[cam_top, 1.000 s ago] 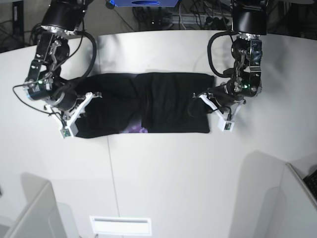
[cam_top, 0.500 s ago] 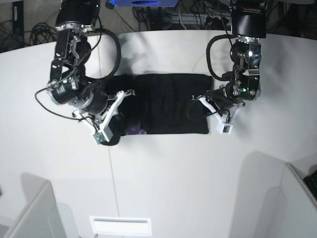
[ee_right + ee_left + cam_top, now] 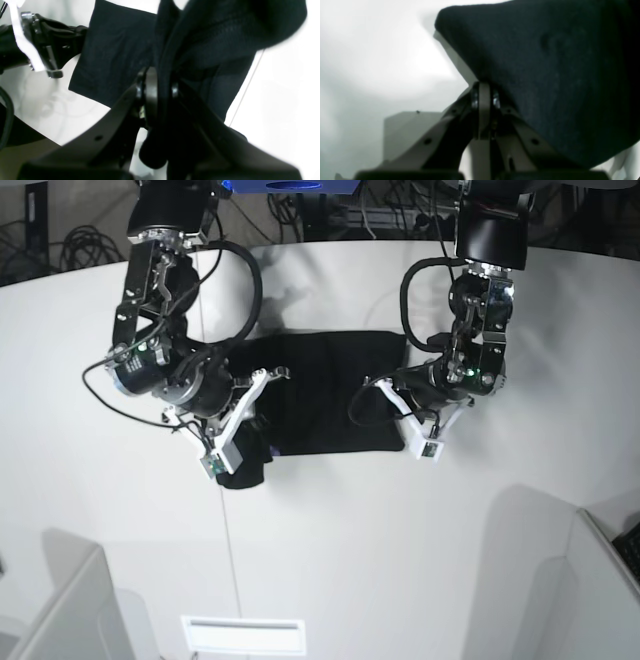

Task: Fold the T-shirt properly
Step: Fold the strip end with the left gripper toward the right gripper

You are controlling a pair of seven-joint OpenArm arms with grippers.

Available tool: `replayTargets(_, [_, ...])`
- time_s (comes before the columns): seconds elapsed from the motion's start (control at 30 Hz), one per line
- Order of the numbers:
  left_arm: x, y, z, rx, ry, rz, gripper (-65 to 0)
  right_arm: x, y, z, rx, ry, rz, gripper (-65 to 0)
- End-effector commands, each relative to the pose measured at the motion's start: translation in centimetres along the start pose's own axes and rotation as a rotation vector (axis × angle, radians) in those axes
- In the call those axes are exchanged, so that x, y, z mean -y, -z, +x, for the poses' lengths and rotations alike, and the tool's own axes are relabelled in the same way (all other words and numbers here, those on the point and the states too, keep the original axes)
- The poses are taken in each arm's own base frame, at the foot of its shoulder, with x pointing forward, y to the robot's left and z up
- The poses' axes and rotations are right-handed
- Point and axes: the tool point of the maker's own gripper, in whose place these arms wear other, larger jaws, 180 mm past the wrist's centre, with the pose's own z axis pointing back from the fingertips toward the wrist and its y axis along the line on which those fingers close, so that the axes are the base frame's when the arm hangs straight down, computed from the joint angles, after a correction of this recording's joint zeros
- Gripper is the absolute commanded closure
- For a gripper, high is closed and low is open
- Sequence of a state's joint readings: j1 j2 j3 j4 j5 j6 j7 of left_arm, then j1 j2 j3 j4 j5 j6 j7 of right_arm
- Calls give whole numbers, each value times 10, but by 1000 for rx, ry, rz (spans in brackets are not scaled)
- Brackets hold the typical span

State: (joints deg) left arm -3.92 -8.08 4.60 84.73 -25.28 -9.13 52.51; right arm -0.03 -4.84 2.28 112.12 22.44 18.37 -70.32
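The black T-shirt lies partly folded on the white table. My right gripper, on the base view's left, is shut on the shirt's bunched left end and holds it lifted over the shirt's flat part. My right gripper shows cloth pinched between its fingers. My left gripper is at the shirt's right edge. In the left wrist view my left gripper is shut on the cloth edge. It also shows in the right wrist view. Most of the print and the label are hidden.
Grey partitions stand at the front left and front right. A white slotted plate sits at the table's front edge. A table seam runs toward the front. Cables and a blue object lie behind the table.
My right gripper has carried the shirt's left end to the right, over the middle. The shirt's outline is now shorter. My left gripper has shifted a little to the left with the right edge.
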Motion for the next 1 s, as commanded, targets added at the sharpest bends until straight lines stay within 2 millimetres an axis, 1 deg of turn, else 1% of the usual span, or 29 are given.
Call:
replayTargets(0.0, [6,-3,20,55,11,-17,0,-8,-3,17,62,2,21,0])
replayTargets(0.23, [8,-4,28,70,15,-23,0,-16,-1,20,73,47,42,0])
replayTargets(0.33, [4,-4,24,62,19,-13,0,-38,4,28,95,52,80,0])
replayTargets(0.43, [6,-6,23,63,17,-19,0,-58,10,33,115,69,111,0])
replayTargets(0.5, [3,-7,24,67,8,-13,0,-66,14,34,119,65,127,0])
replayTargets(0.53, [2,-7,20,61,5,-13,0,-68,16,34,122,61,132,0])
replayTargets(0.6, [-3,-8,16,54,7,-2,0,-69,21,32,117,67,134,0])
replayTargets(0.63, [-7,-12,17,59,19,7,0,-68,23,32,119,70,134,0])
replayTargets(0.67, [-10,-15,13,55,25,14,0,-68,25,31,118,74,134,0])
replayTargets(0.7, [-10,-19,13,62,36,16,0,-67,27,30,117,78,134,0])
replayTargets(0.8, [-20,-36,18,102,34,44,0,-66,33,27,112,89,134,0])
replayTargets(0.87, [-30,-50,19,136,14,69,0,-66,34,28,123,93,136,0])
replayTargets(0.97, [-49,-70,11,158,-11,122,0,-72,34,32,144,88,148,0])
